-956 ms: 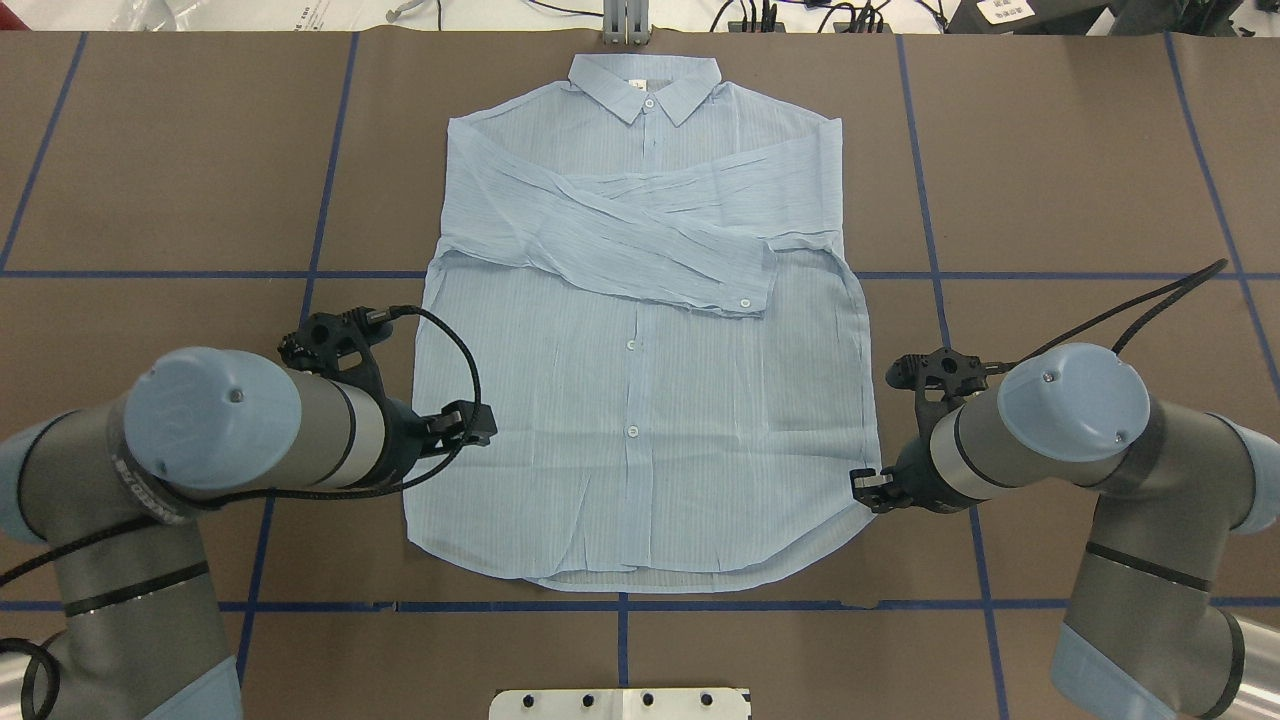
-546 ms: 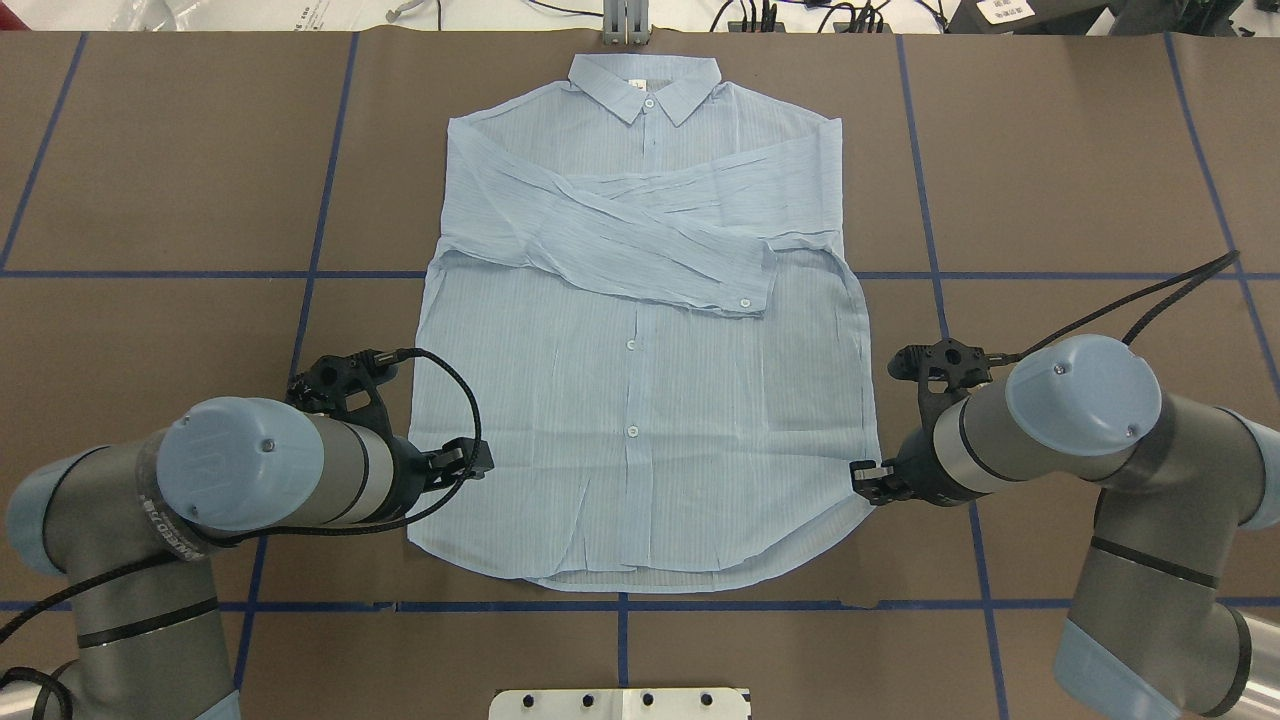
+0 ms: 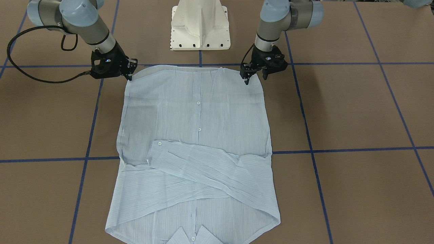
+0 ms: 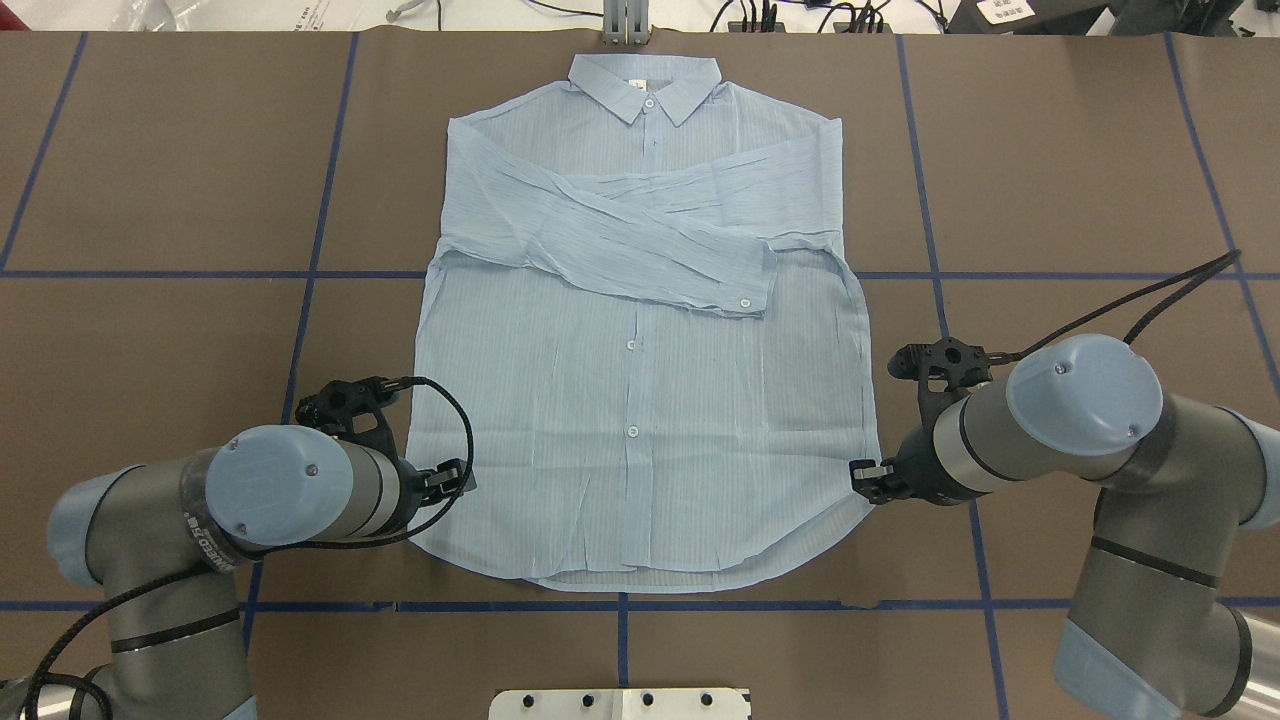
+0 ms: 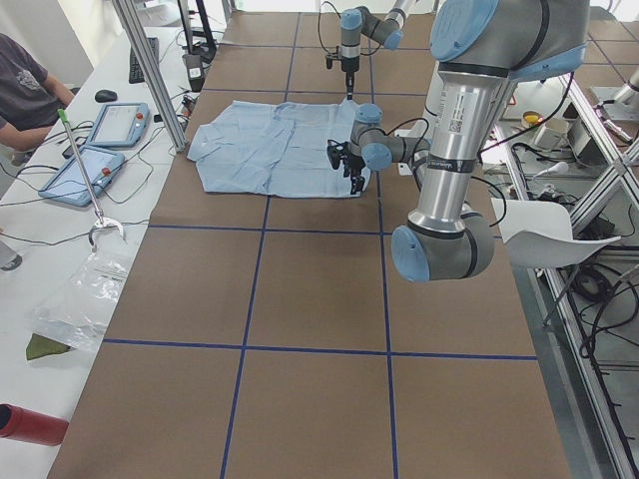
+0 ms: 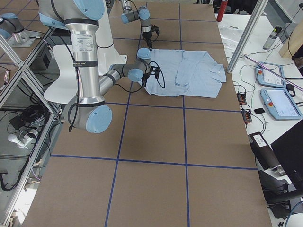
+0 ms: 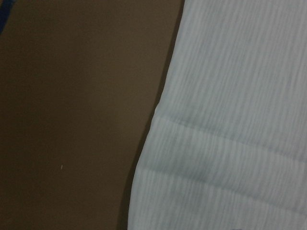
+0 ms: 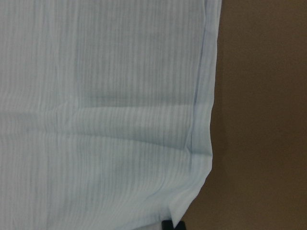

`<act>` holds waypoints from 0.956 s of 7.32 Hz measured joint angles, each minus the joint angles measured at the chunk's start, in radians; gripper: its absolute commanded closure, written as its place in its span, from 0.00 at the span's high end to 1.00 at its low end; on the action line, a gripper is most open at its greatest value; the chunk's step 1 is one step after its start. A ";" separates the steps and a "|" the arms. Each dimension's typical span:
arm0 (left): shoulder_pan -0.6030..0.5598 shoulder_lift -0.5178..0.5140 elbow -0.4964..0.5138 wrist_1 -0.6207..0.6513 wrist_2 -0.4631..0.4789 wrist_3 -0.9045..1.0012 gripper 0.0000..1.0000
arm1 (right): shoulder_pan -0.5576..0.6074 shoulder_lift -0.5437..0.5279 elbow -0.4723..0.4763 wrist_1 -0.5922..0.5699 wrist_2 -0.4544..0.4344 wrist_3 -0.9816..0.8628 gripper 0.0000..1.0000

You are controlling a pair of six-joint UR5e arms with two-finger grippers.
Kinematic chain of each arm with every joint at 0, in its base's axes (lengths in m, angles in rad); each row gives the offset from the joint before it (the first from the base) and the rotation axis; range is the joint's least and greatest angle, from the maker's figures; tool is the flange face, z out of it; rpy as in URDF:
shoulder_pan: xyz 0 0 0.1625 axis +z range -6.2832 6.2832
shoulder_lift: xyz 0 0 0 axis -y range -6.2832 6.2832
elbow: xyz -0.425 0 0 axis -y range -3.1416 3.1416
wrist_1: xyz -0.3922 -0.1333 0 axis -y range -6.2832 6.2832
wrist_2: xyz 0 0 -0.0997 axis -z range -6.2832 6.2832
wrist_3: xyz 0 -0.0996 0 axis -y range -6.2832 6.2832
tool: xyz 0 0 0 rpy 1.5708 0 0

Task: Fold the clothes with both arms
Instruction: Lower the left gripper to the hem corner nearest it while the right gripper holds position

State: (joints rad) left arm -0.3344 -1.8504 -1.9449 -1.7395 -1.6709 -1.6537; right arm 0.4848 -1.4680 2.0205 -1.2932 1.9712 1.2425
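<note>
Lying flat on the brown worktop (image 4: 1050, 150), the pale blue striped shirt (image 4: 640, 440) is buttoned and front side up. In the overhead view its collar (image 4: 645, 85) is at 12 o'clock and its curved hem (image 4: 640, 583) at 6 o'clock, nearest the robot. Both sleeves (image 4: 620, 230) are folded across the chest, one over the other. The upper sleeve's cuff (image 4: 745, 295), with a small white button, ends toward 3 o'clock of the button row. Blue tape lines (image 4: 150, 273) mark the worktop in a grid, and one of them runs under the shirt's middle.

The left gripper (image 3: 256, 78) is at the hem's 8 o'clock corner as seen from overhead (image 4: 455, 480). In the front-facing view its two fingers (image 3: 246, 80) stand apart with nothing between them, pointing down at the side edge of the cloth. Its wrist camera shows only a blurred shirt edge beside bare worktop.

The right gripper (image 3: 130, 73) is at the hem's 4 o'clock corner, its tip (image 4: 862, 480) right at the rounded edge. Its wrist camera shows a dark fingertip (image 8: 167, 225) touching the very corner of the cloth. This gripper is shut, but I cannot tell whether it pinches the cloth.
</note>
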 measured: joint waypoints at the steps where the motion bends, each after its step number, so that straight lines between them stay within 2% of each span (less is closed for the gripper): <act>1: 0.004 0.000 0.010 0.000 0.003 0.000 0.71 | 0.000 0.000 -0.001 0.000 0.000 0.000 0.00; 7: 0.017 0.002 0.015 0.000 0.011 0.083 0.70 | 0.006 0.000 -0.002 0.000 0.000 0.000 0.00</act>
State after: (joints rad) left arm -0.3176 -1.8487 -1.9301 -1.7398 -1.6598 -1.5708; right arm 0.4911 -1.4680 2.0187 -1.2932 1.9711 1.2425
